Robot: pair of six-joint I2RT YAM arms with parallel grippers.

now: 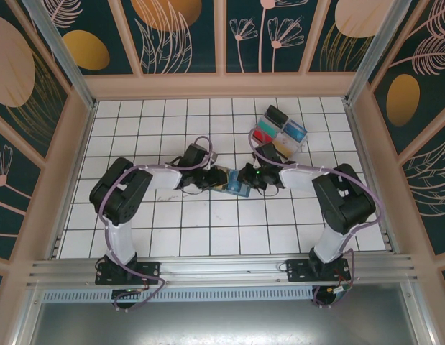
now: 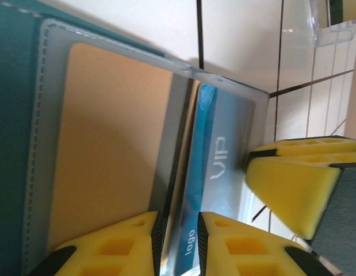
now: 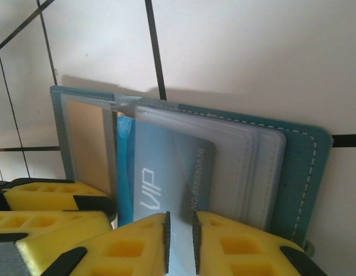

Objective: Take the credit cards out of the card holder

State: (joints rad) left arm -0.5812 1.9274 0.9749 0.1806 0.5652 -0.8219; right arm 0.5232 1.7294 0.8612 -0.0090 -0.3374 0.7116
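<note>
The grey-blue card (image 3: 172,167) reads "VIP" beside "NO" and a run of blurred digits at lower middle of the right wrist view, and "VIP" above a small "logo" at lower middle of the left wrist view.

1. From above, my left gripper (image 1: 223,179) and right gripper (image 1: 244,179) cover most of the card holder (image 1: 235,189). Its cards are too small to make out there.
2. On the right wrist camera, the VIP card (image 3: 172,172) loses its lower end between the pads at the bottom edge, and its printed number is too soft to read.
3. On the left wrist camera, the holder runs off the left and bottom edges. The clear tray (image 2: 334,24) is clipped at the top corner and blurred.
</note>
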